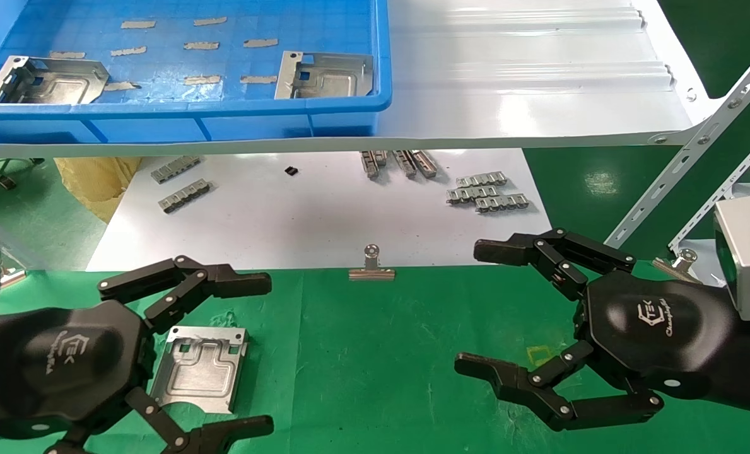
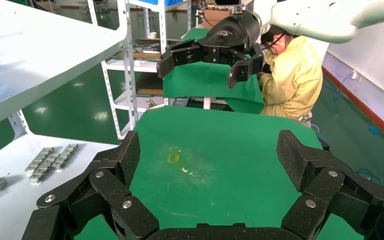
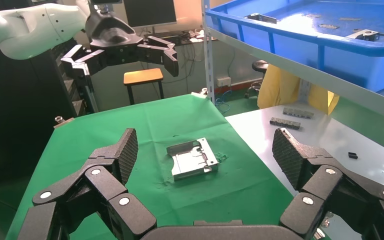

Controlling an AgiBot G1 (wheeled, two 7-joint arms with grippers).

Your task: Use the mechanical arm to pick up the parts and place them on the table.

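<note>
Two stamped metal parts are sitting in the blue bin (image 1: 223, 120) across the upper left of the head view, one (image 1: 46, 81) at its far left and one (image 1: 325, 74) near its right wall, with small flat strips scattered on the bin floor between them. Lower left, the left gripper (image 1: 267, 356) is hovering with its fingers spread wide apart, holding nothing. A third part (image 1: 201, 367) is lying flat on the green table (image 1: 375, 366) just beside it, between the upper and lower fingers. At centre, a binder clip (image 1: 371, 265) is sitting on the near edge of the white sheet (image 1: 299, 214), where ridged strips (image 1: 487, 192) are lying farther back. Lower right, the right gripper (image 1: 466, 309) is hanging over bare green cloth, its fingers likewise splayed and empty.
</note>
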